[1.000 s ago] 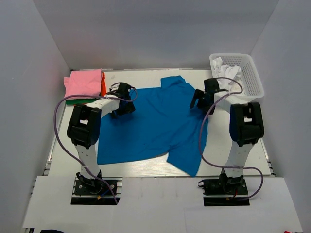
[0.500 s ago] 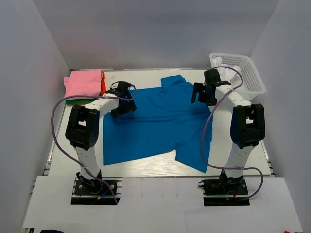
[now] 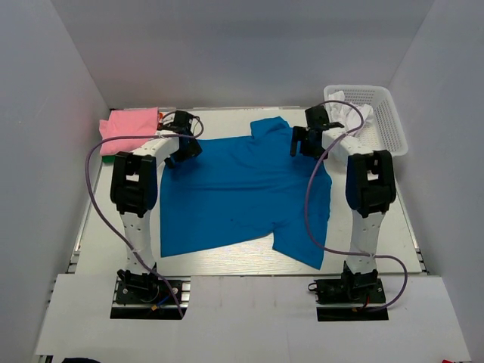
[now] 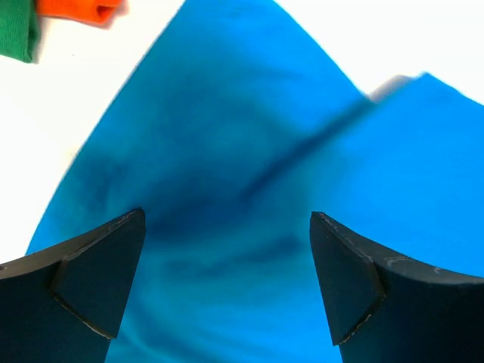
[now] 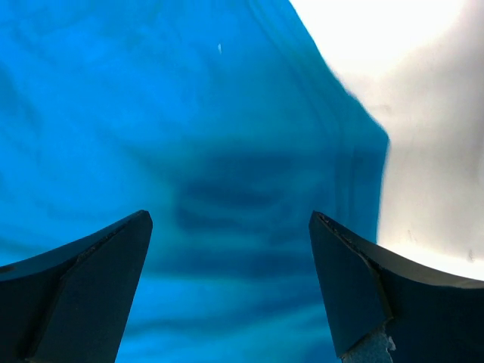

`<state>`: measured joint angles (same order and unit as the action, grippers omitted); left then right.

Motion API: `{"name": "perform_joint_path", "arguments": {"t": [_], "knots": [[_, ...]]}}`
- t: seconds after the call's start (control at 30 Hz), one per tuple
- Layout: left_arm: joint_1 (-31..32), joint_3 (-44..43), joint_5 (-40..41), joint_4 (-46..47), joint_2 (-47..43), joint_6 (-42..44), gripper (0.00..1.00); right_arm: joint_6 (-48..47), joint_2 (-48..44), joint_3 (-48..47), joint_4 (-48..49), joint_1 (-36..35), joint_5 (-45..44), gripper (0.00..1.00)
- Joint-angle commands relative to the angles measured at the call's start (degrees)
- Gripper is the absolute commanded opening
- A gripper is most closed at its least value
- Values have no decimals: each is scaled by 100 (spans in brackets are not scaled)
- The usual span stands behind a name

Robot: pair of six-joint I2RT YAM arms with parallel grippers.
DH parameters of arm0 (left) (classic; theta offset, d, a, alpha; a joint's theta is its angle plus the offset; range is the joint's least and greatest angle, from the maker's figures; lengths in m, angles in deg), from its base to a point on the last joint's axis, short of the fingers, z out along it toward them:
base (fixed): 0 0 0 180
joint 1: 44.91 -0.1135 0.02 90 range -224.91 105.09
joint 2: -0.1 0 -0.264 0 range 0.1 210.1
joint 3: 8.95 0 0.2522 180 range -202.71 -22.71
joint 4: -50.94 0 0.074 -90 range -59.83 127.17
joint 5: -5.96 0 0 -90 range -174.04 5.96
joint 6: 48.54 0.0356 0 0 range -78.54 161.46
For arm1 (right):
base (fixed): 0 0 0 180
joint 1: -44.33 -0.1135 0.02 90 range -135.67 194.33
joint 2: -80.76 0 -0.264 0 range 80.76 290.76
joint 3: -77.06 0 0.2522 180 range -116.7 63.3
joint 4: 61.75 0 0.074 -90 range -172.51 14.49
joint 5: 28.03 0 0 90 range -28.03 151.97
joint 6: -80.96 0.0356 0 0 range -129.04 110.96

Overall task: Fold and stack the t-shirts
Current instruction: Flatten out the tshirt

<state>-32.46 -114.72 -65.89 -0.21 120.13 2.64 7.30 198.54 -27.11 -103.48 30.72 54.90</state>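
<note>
Blue t-shirt (image 3: 242, 189) lies flatter; left hand (image 4: 227, 219) and right hand (image 5: 229, 218), both spread wide, sit farther back.

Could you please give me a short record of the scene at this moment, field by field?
Blue t-shirt: spread out unfolded, mid-table
Left gripper: open, above its far-left corner
Right gripper: open, above its far-right edge
Pink t-shirt: folded, far-left, orange t-shirt and green t-shirt showing at its edges
Basket: far right, white t-shirts inside
</note>
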Motion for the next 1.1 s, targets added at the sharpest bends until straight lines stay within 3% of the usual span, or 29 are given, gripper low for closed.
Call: {"name": "perform_joint_path", "arguments": {"t": [0.0,0.23,0.4,0.57,0.77,0.9,1.0,1.03,1.07], "knots": [[-154,-273,101,143,134,7,100,-60,333,-458,466,7,83,90],[-330,-1317,110,4,1152,-195,100,97,1142,-1188,258,51,-198,90],[-444,-1775,-154,-58,1558,-423,100,721,1546,-1470,-216,148,-751,90],[-506,-2488,-304,-708,1910,-564,100,1083,1679,-1882,-253,174,-1104,90],[-296,-2418,-584,-314,1226,-170,100,434,1363,-2008,70,8,-772,90],[-164,-2568,-637,-505,646,85,100,-41,441,-1481,590,-282,-533,90],[-111,-1964,-558,-638,-188,86,100,-218,-226,-841,801,-528,-392,90],[-111,-1309,-611,-586,-486,208,100,-254,-542,-638,854,-633,-383,90],[-111,-928,-663,-516,-794,261,100,-263,-728,130,1167,-687,-322,90]]}}
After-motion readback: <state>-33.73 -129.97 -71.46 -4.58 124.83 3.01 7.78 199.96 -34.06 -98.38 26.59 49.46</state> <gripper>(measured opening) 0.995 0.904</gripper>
